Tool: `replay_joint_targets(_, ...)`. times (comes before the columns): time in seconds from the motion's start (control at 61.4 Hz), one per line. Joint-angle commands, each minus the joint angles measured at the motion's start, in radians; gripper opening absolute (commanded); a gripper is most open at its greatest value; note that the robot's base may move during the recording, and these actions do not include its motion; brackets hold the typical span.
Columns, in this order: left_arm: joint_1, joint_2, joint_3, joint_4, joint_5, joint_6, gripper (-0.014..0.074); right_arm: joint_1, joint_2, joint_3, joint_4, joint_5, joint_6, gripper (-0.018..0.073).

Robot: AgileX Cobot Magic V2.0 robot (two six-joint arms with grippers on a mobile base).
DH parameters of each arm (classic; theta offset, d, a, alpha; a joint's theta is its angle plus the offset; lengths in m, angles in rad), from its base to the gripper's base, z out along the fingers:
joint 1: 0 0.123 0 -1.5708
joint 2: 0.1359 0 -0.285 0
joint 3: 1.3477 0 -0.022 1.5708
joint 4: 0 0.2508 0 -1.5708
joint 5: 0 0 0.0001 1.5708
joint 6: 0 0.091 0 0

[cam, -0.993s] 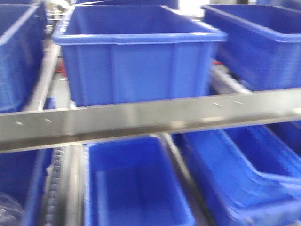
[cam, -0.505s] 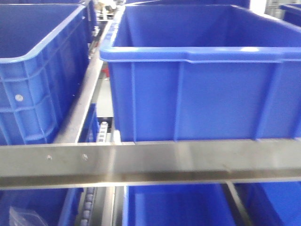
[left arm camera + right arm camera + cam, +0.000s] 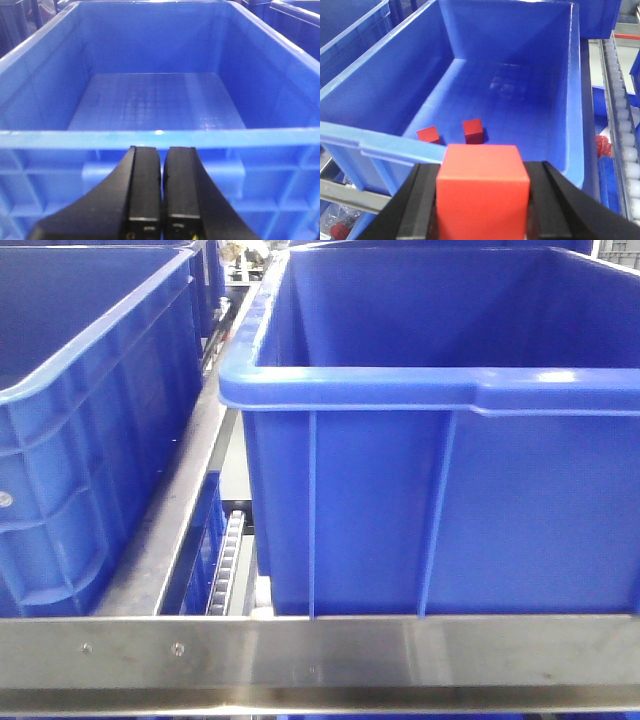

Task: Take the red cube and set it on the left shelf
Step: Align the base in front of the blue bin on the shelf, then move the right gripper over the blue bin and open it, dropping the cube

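A red cube (image 3: 482, 192) is clamped between the black fingers of my right gripper (image 3: 482, 167), which is shut on it. It hangs just before the near rim of a blue crate (image 3: 520, 55). Two more small red cubes (image 3: 428, 134) (image 3: 473, 131) lie on that crate's floor. The left shelf shows in the front view as a steel front rail (image 3: 320, 660) with screws, bearing ribbed blue crates (image 3: 440, 460). My left gripper (image 3: 162, 150) is shut with nothing in it, in front of an empty blue crate (image 3: 155, 100).
Another blue crate (image 3: 90, 390) stands at the left of the rack, with a steel divider and a roller track (image 3: 228, 570) between the crates. White rollers (image 3: 620, 125) run along the right of the right wrist view. A steel rail (image 3: 350, 197) crosses its lower left.
The front view has closed in on the shelf. The steel rail has dropped to the bottom of the frame and the middle crate fills more of it.
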Motion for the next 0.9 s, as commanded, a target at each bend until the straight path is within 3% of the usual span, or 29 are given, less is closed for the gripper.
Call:
replay_joint_targets(0.0, -0.004, -0.015, 0.023, -0.007, -0.088, -0.001, 0.0102, 0.0, 0.017, -0.022, -0.003, -0.084, -0.008, 0.0185)
replay_joint_targets(0.879, -0.004, -0.015, 0.023, -0.007, -0.088, -0.001, 0.0102, 0.0, 0.017, -0.022, -0.003, -0.09, -0.008, 0.0185)
